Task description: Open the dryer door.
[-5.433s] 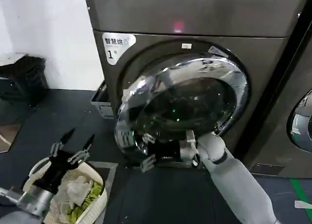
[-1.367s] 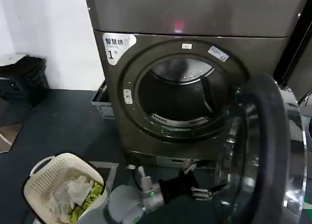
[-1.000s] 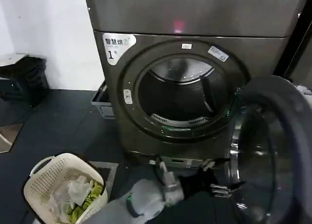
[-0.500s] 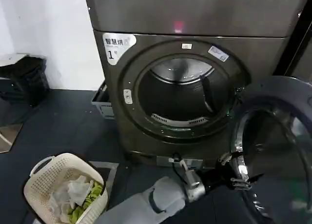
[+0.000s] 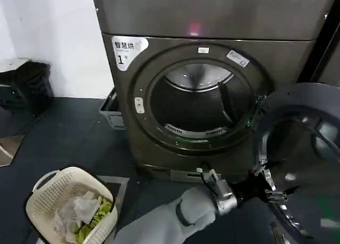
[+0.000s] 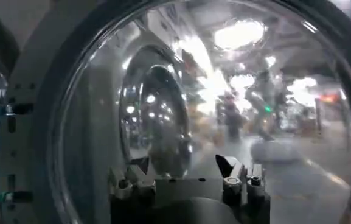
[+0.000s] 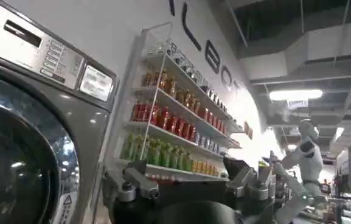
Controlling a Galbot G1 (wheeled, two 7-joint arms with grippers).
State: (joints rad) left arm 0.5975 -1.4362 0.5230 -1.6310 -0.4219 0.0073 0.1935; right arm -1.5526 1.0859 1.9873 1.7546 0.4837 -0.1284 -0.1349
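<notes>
Left gripper [image 5: 272, 186] reaches across from the near left to the right side of the scene, its grey arm [image 5: 175, 223] running low in front of the dryer [image 5: 212, 68]. It sits against the inner side of the dryer door [image 5: 305, 148], at the lower part of the ring near the hinge edge. In the left wrist view the fingers [image 6: 230, 173] stand parted, with nothing between them, right up at the door's curved glass [image 6: 211, 91]; whether the tips actually touch the glass cannot be told. The dryer door is swung wide to the right, well clear of the round opening, with its dark inner ring turned toward the camera. The drum [image 5: 196, 103] lies exposed, a dark paddle visible inside. On the dryer's front are a white sticker [image 5: 127, 50] marked "1" at the upper left and a small red light [image 5: 194, 28] above the opening. A cream laundry basket [image 5: 71, 209] with clothes stands on the dark floor at the near left. Right gripper [image 7: 187, 182] is spread apart and holds nothing, facing a neighbouring machine [image 7: 23, 122] and a shelf of bottles [image 7: 175, 122].
</notes>
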